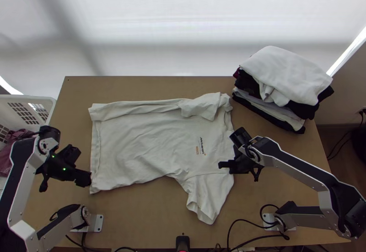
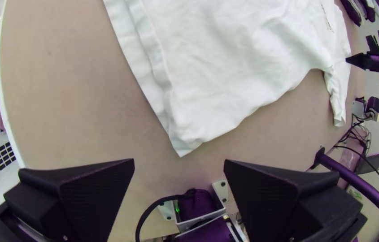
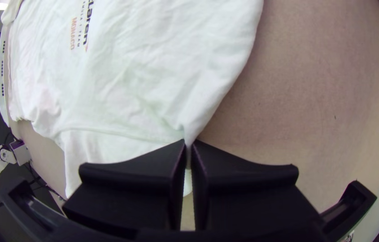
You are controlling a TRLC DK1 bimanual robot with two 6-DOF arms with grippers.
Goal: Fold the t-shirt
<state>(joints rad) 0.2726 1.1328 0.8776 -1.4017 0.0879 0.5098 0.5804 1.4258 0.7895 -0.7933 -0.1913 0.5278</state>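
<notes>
The white t-shirt (image 1: 142,137) lies on the table with its hem to the left. Its far side is folded inward in a long strip, the far sleeve laid on top; the near sleeve (image 1: 208,197) points to the near edge. My left gripper (image 1: 87,179) is at the near hem corner. In the left wrist view, that gripper (image 2: 179,163) stands open, with the shirt's corner (image 2: 182,145) beyond its fingers. My right gripper (image 1: 223,164) is over the shirt by the near sleeve. In the right wrist view, it (image 3: 189,148) is shut on a pinched edge of the shirt (image 3: 131,80).
A stack of folded clothes (image 1: 288,76) sits at the table's far right corner. A white basket (image 1: 43,100) with reddish cloth stands at the left edge. Cables (image 1: 247,233) run along the near edge between the arm bases. Bare tabletop (image 1: 137,211) lies nearer than the shirt.
</notes>
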